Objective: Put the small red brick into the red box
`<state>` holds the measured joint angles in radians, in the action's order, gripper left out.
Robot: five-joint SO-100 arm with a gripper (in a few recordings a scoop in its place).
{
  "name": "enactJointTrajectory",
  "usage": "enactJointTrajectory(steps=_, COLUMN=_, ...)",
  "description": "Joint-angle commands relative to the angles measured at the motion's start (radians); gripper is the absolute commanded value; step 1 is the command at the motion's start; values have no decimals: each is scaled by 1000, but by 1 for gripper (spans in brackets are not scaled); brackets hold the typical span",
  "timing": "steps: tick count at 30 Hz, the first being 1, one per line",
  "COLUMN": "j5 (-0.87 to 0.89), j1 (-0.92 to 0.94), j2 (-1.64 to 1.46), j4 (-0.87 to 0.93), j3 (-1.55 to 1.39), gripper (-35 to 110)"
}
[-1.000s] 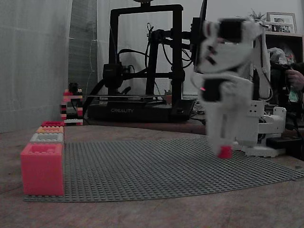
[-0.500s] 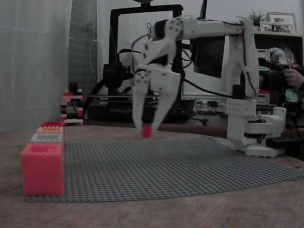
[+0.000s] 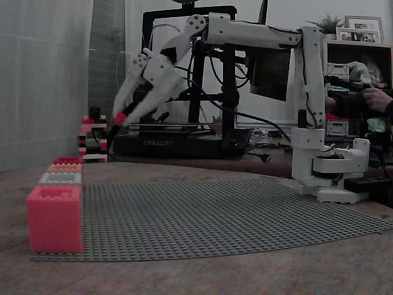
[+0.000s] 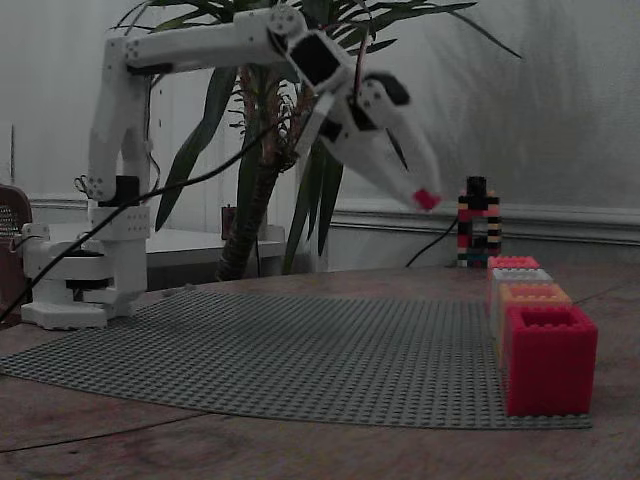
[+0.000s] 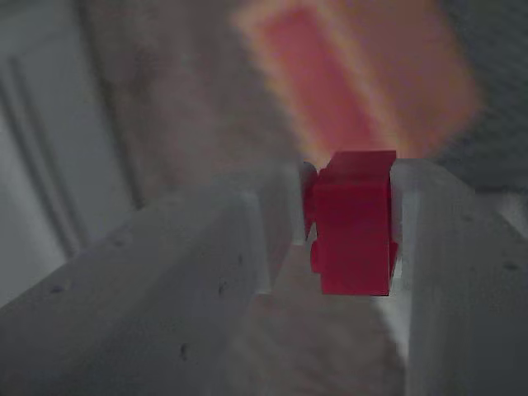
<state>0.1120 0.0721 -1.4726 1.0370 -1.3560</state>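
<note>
The white gripper (image 3: 120,118) is clamped on the small red brick (image 3: 120,118), high in the air, arm stretched out long from its base at the right of this fixed view. In the wrist view the brick (image 5: 353,223) sits pinched tight between both fingers (image 5: 450,264), with a blurred box below. In the other fixed view the brick (image 4: 427,199) hangs above the grey baseplate (image 4: 300,350), near the striped brick tower (image 4: 477,222). The row of boxes lines the mat's edge; the red box (image 3: 67,160) is at the far end, behind the near pinkish box (image 3: 54,218).
</note>
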Motion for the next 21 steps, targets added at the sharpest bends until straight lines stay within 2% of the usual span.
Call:
enactJointTrajectory(steps=1, j5=14, j1=55, j2=-28, j4=-38, j3=101, gripper=0)
enactJointTrajectory(steps=7, j5=28, j1=129, j2=48, j4=-138, j3=153, gripper=0)
enactJointTrajectory(steps=21, j5=-72, j1=221, j2=281, j4=-380, j3=212, gripper=0)
